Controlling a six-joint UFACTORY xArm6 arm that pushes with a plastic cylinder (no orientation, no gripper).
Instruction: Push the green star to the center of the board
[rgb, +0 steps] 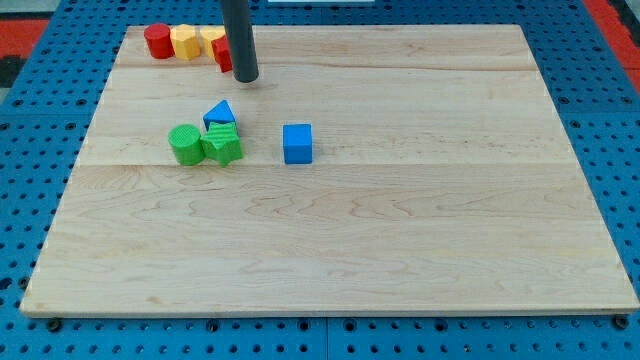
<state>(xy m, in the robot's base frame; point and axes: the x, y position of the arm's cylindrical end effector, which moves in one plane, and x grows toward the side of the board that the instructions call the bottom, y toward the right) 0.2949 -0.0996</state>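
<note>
Bright, even overhead light fills the view; the wooden board (400, 220) shows a soft sheen and no harsh glare. Shadows under the blocks are short and faint. Focus is sharp, edges barely distorted

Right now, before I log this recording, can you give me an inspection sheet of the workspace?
Surface: wooden board, flat, on a blue pegged base.
Job's things: two green blocks touch at the view's left; the green star appears to be the right one, the green round block the left.
Clutter: blue triangle block touching the star's top; blue cube apart to its right; red block, two yellow blocks and another red one at the view's top left.
Gripper: none; my tip sits low beyond the greens, apart.
Cables: nothing seen.
Surroundings: red edge at the top corners.
</note>
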